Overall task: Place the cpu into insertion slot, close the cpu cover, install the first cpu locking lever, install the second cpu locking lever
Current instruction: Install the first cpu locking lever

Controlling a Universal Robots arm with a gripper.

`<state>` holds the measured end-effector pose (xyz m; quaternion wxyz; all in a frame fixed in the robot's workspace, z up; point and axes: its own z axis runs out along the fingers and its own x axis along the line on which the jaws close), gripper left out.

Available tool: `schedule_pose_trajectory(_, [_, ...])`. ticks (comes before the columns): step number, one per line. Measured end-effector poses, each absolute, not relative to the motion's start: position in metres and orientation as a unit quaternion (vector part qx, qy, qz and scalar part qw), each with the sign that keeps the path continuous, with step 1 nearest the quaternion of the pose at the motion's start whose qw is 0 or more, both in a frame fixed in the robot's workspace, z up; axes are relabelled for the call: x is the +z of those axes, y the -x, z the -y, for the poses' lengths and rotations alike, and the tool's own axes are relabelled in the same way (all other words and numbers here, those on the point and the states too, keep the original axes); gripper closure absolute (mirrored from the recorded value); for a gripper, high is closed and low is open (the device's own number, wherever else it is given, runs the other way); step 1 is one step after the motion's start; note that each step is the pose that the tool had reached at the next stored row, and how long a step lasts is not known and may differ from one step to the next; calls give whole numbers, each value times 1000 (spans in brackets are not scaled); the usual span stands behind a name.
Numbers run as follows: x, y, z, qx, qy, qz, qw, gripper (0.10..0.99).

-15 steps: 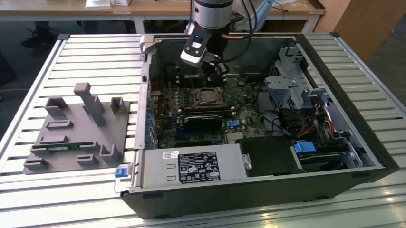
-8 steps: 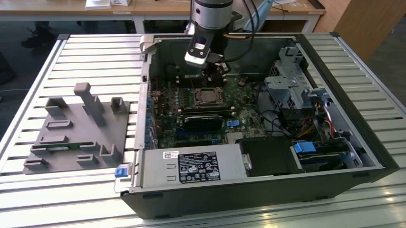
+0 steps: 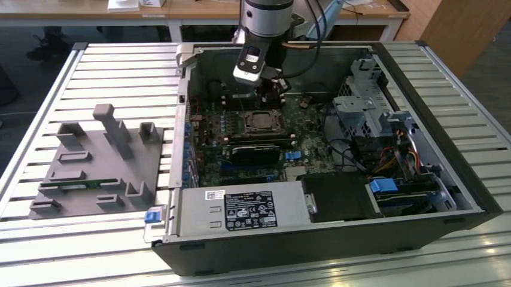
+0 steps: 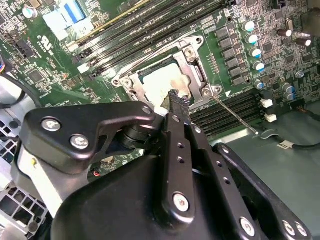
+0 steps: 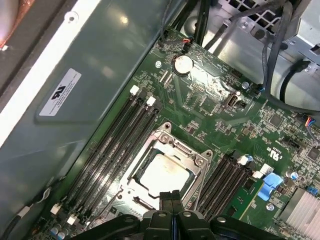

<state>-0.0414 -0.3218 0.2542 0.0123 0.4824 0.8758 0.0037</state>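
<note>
While the jaws hang pressed together and empty just above the slot, the cpu lies seated inside.
In both wrist views the cover lies flat round it; the second wrist view adds a thin lever angling off one corner.

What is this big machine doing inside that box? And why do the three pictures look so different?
It is a robot arm reaching into an open computer case that lies on a slatted table. One picture comes from a camera off the arm. The other two come from cameras riding near the arm's wrist, looking at the green motherboard. In the middle sits the cpu, a silvery square chip, with the cpu cover lying flat around it. The black jaws are pressed together close by it, holding nothing I can see. A grey holder lies beside the case.
</note>
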Motion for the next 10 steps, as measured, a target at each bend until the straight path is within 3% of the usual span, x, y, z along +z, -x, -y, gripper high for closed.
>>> schedule_pose_trajectory(10, [260, 41, 322, 4, -443, -897, 12, 980])
